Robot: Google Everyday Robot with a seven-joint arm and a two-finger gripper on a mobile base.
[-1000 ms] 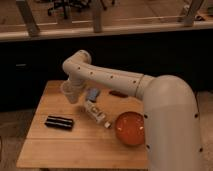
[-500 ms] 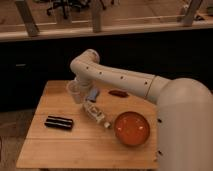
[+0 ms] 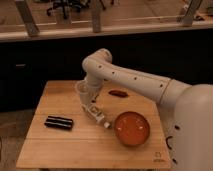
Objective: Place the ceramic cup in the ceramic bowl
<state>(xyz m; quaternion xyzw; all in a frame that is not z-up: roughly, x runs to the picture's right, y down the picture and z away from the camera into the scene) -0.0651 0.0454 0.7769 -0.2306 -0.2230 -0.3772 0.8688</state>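
The ceramic cup (image 3: 80,90), small and pale, hangs just above the wooden table (image 3: 65,150) near its middle back. My gripper (image 3: 87,93) is shut on it, at the end of the white arm that reaches in from the right. The ceramic bowl (image 3: 132,128), wide and glossy orange, sits on the table to the right of the cup and nearer the front. Nothing shows inside the bowl.
A white bottle (image 3: 97,116) with a label lies on its side between the cup and the bowl. A black flat object (image 3: 59,122) lies at the left. A small reddish-brown item (image 3: 118,93) rests at the back, under the arm. The robot's white body fills the right side.
The gripper has carried the cup to the right, closer to the bowl. The arm's elbow has swung right too. Bottle, bowl and black object have not moved on the table.
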